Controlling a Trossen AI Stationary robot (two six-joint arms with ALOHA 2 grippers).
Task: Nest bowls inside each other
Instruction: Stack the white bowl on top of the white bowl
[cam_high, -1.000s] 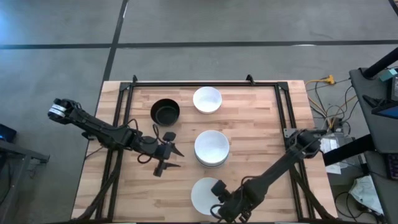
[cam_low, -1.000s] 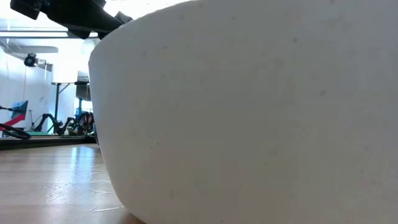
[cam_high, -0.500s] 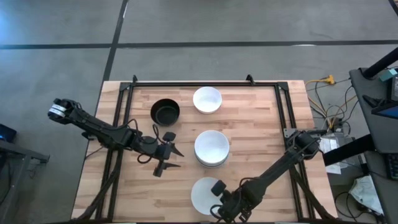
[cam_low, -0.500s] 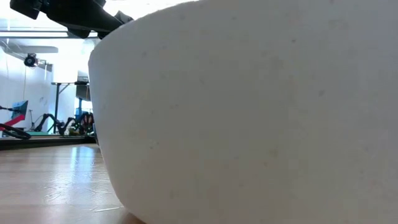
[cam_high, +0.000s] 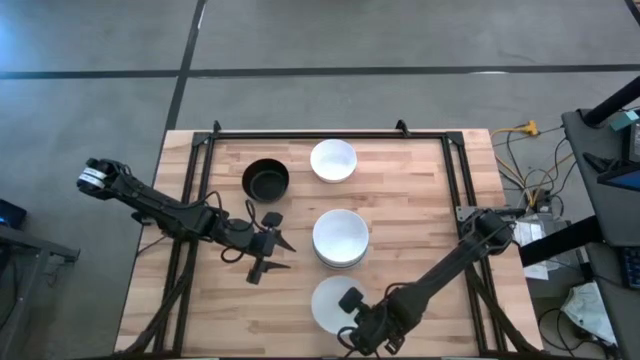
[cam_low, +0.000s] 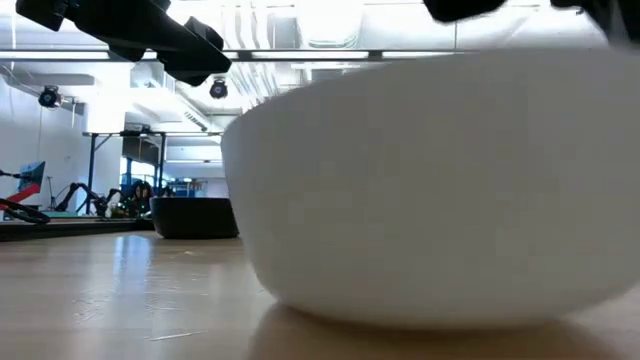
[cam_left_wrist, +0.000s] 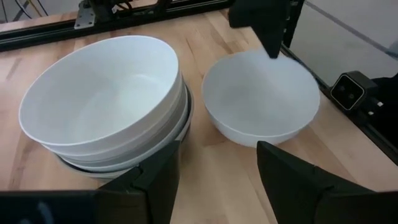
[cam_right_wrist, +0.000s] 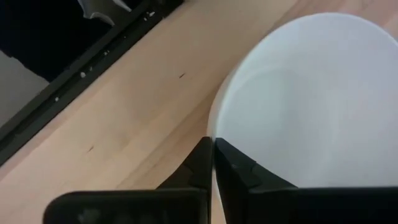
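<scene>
1. Wooden table (cam_high: 420, 190) under both arms, bare butcher-block, with cables and a workshop beyond it.
2. At the near edge, the right gripper (cam_high: 352, 303) has its fingers pressed together on the rim of a lone white bowl (cam_high: 328, 305); the right wrist view shows the rim pinched between them.
3. From that bowl, the stack of bowls (cam_high: 340, 237) lies straight toward the table's far side, close by.
4. The left gripper (cam_high: 279, 254) waits beside the stack, fingers spread and holding nothing.
5. A black bowl (cam_high: 265, 180) and another white bowl (cam_high: 333, 160) sit farther back, apart.
6. My guess: the right arm is nearer, so lifting and carrying away from the near edge falls to it.
</scene>
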